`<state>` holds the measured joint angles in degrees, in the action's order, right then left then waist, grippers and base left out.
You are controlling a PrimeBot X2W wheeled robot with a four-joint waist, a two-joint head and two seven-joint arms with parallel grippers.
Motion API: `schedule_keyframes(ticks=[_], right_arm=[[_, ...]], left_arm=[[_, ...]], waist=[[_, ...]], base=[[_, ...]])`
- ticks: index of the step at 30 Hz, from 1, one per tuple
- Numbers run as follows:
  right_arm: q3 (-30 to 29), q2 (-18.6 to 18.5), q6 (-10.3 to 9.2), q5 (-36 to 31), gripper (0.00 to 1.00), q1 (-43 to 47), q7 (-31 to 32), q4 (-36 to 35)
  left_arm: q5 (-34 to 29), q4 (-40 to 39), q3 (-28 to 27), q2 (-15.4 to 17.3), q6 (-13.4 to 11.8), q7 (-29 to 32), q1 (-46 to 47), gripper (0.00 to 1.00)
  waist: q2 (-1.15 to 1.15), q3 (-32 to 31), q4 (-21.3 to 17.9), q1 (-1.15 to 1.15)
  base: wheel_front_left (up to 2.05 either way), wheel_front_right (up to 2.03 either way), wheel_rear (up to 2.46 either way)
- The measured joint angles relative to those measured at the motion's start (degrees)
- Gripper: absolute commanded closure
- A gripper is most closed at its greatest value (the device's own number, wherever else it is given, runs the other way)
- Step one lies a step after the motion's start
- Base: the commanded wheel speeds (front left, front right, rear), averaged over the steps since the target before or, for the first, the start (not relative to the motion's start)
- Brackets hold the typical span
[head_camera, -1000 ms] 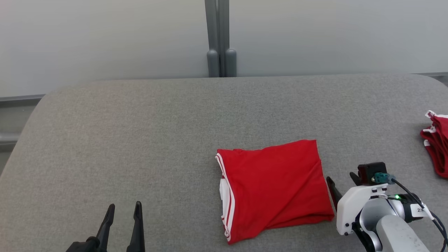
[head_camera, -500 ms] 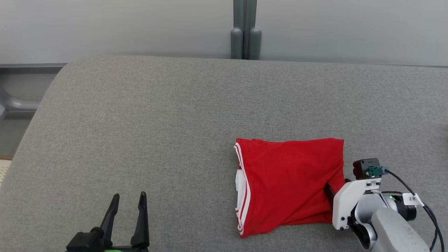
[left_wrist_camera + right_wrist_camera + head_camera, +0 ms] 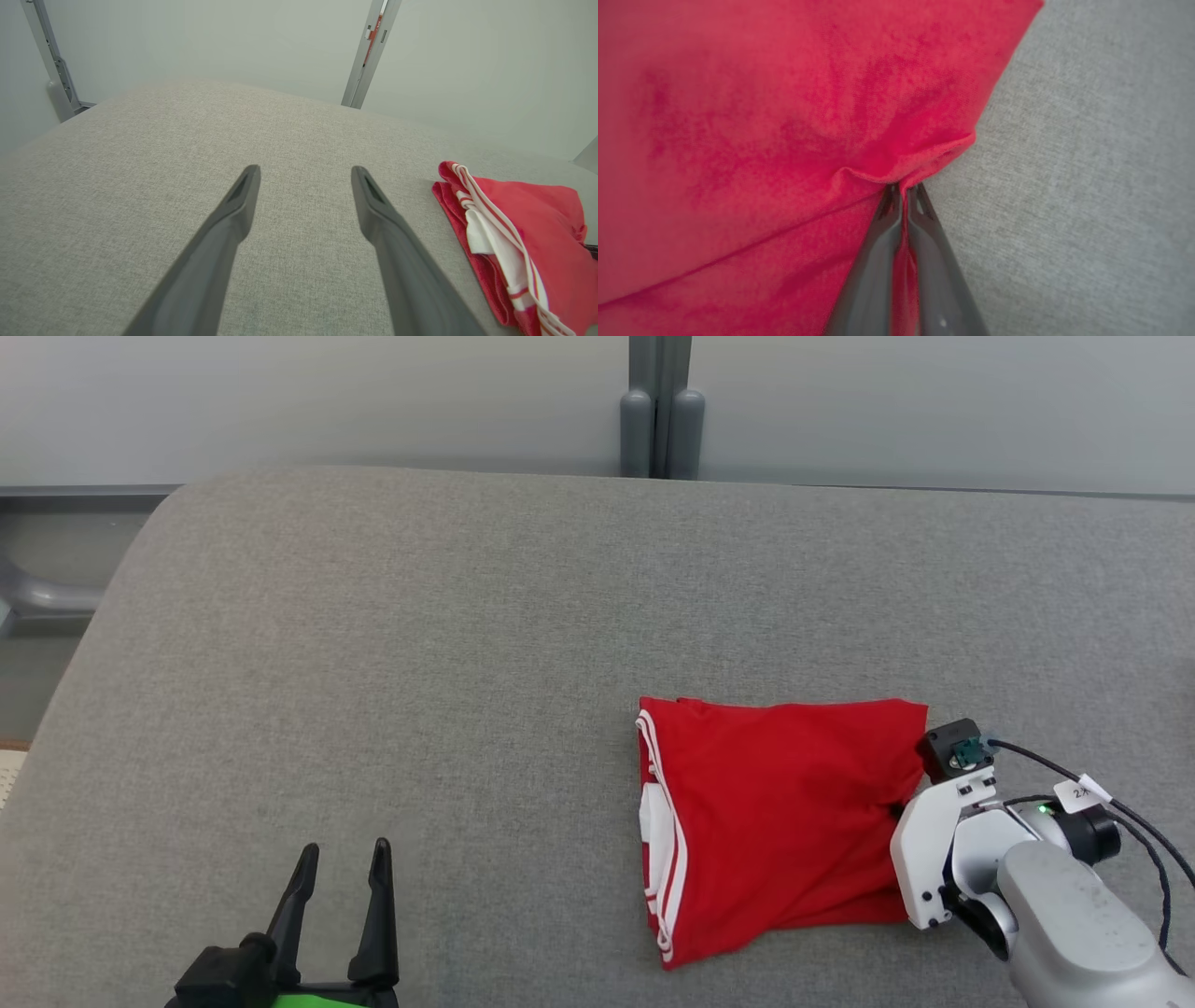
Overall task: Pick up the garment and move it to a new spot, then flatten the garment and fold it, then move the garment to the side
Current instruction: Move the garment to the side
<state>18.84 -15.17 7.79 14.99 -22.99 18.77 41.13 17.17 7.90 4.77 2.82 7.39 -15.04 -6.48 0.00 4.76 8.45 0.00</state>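
A folded red garment (image 3: 780, 817) with white stripes along its left edge lies on the grey padded table (image 3: 420, 663), right of centre. It also appears at the right of the left wrist view as the garment (image 3: 518, 242). My right gripper (image 3: 902, 189) is shut on the garment's right edge, pinching a fold of red cloth (image 3: 896, 163) between its fingertips; in the head view its white wrist (image 3: 934, 840) sits against that edge. My left gripper (image 3: 341, 854) stands open over bare table at the lower left, and in its own view its fingers (image 3: 238, 200) hold nothing.
A grey post (image 3: 661, 406) stands behind the table's far edge against a pale wall. The table's left edge curves down at the left, with a grey rail (image 3: 47, 602) beyond it. A black cable (image 3: 1102, 793) trails from my right wrist.
The head camera has shifted, so the whole picture moved. My right gripper went from open beside the garment's right edge to shut on it. The left gripper stays open.
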Motion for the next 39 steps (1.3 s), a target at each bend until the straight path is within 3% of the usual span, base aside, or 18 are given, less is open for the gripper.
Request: schedule_keyframes(ticks=[5, 18, 25, 30, 39], right_arm=[[4.2, -5.3, -0.23, -1.9, 1.00, -3.9, 2.6, -3.0], [12.4, -13.6, -0.24, 0.7, 1.00, -16.4, 9.2, -15.2], [15.2, -16.2, -0.24, -0.9, 1.00, -23.7, 7.0, -15.2], [12.2, -14.0, -0.23, -2.3, 1.00, -26.9, 2.7, -9.0], [-1.3, -11.6, -0.24, -6.8, 1.00, -31.5, -6.6, 2.9]], left_arm=[[0.5, -1.0, -0.1, 0.0, 0.0, 0.0, 0.1, 0.00], [0.8, -6.4, 0.1, 0.0, 0.0, 0.0, 2.9, 0.00], [-0.7, -7.4, 0.4, 0.0, 0.0, -0.1, 5.0, 0.00], [-2.4, -7.2, 1.5, 0.1, 0.0, -0.1, 6.5, 0.00], [-2.7, -7.0, 3.4, 3.5, 0.0, -0.1, 7.9, 0.00]], waist=[[0.00, 0.3, -2.1, 0.00], [0.00, 2.2, -11.7, 0.00], [0.00, 4.1, -18.1, 0.00], [0.00, 5.8, -22.3, 0.00], [0.00, 10.7, -26.0, 0.00]], base=[[0.00, 0.00, 0.00], [0.00, 0.00, 0.00], [0.00, 0.00, 0.00], [0.00, 0.00, 0.00], [0.00, 0.00, 0.00]])
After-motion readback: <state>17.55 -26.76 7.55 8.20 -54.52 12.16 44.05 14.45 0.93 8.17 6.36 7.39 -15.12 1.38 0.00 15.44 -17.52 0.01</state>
